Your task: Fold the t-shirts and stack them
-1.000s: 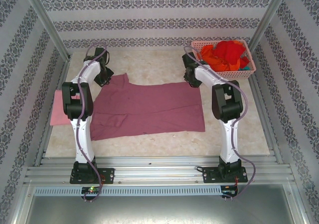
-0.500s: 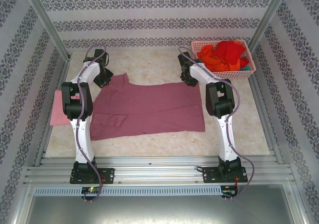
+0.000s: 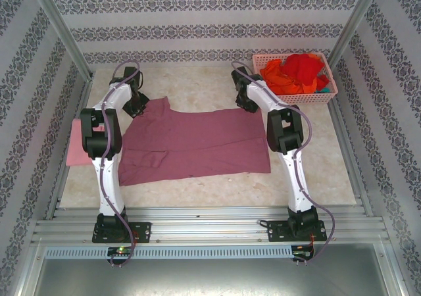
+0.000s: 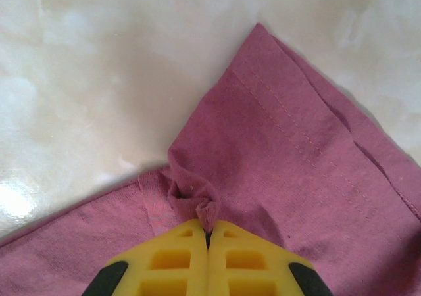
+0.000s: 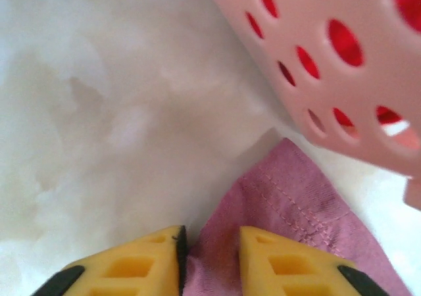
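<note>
The dusty mauve-maroon short-sleeved cloth t-shirt (image 3: 197,141) is seen spread flat in the middle of the top view, on the pale marbled table (image 3: 197,194). It is judged light, soft and limp, so sagging and creasing are to be expected wherever it is unsupported. Hold is best taken at the stitched hems and corners along its upper edge. In the left wrist view, the left gripper (image 4: 208,231) is shown at bottom centre with its yellow fingers pressed together on a small bunched fold of the cloth. In the right wrist view, the right gripper (image 5: 212,246) is shown with fingers apart, a hemmed corner lying between them, near the pink plastic lattice basket (image 5: 371,20) at upper right.
</note>
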Tool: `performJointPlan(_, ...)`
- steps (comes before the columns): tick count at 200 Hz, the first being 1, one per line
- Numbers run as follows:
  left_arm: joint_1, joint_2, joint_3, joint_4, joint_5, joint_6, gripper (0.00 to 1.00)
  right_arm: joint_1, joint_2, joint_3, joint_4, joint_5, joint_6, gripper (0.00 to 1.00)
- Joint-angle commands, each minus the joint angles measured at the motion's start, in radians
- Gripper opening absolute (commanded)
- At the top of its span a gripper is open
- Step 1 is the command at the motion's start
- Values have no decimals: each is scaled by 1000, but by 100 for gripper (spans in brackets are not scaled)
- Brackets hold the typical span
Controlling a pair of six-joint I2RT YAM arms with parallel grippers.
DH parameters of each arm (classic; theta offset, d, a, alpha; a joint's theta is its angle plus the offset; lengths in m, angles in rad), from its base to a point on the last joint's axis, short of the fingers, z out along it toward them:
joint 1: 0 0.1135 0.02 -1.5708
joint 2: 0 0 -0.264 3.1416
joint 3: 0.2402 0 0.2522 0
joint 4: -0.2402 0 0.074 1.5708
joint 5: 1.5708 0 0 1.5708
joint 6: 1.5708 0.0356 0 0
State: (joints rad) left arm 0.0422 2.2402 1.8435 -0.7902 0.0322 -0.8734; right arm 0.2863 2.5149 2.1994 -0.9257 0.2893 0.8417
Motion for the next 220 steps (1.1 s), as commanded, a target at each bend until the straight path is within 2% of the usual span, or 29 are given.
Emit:
performJointPlan(1, 16, -56, -15, 19, 10, 14, 0, 7, 37, -1, -76, 1, -8, 17)
performJointPlan(30, 18, -61, -13, 21, 15, 14, 0, 17, -6, -14, -67, 36, -13, 0)
performJointPlan(71, 24, -108, -30, 34, 18, 20, 0, 38, -123, -105, 3, 90, -41, 0)
performJointPlan(146, 35, -269, -134, 66, 22, 27, 0, 62, -390, -475, 253, 110, -61, 0)
performJointPlan(220, 35, -451, -331, 85, 31, 35, 0, 86, -601, -725, 346, 124, -63, 0)
